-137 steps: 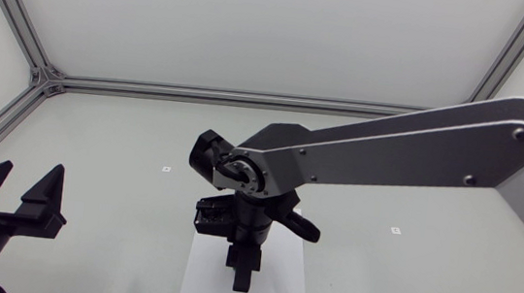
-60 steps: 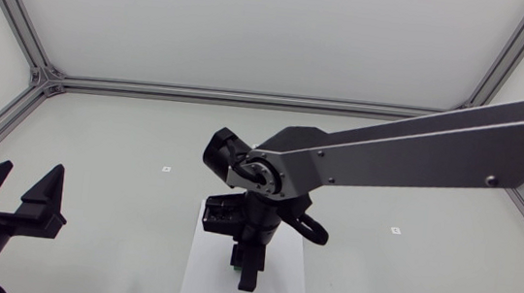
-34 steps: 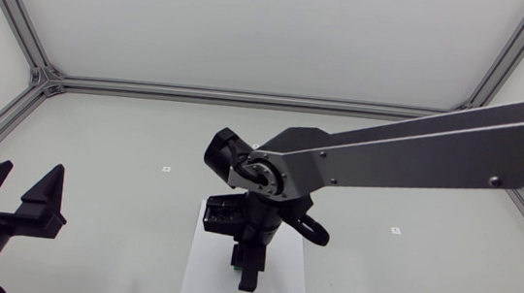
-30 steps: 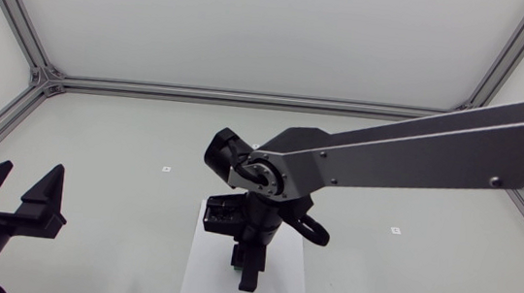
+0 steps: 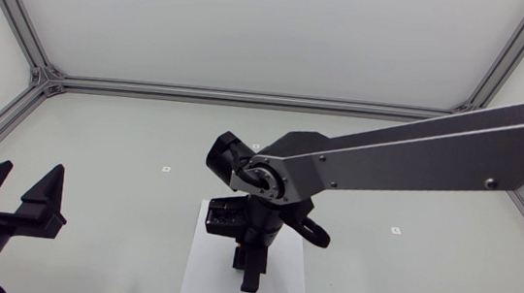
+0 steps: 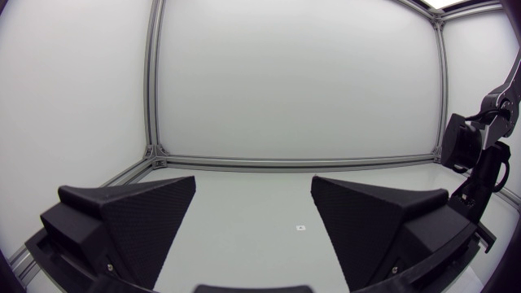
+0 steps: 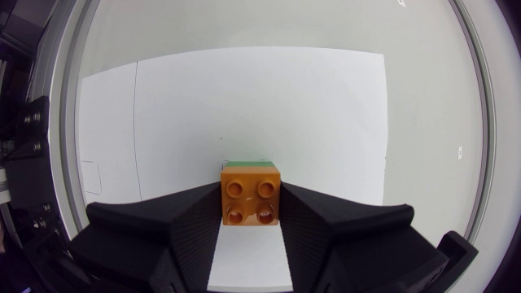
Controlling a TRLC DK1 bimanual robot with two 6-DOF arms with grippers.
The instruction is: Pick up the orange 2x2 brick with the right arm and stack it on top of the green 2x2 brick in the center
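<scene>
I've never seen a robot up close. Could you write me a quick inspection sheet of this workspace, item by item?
Surface: pale grey table with a white sheet at its middle.
Job's things: orange brick between the right gripper's fingers, above the sheet. The green brick shows just past it, mostly hidden; cannot tell whether they touch.
Clutter: nothing seen, only three tiny marks on the table.
Grippers: right gripper shut on the orange brick; left gripper open and empty, at the table's left side.
Cables: a black loop at the right arm's wrist.
Surroundings: silver frame rails along the table's edges.
</scene>
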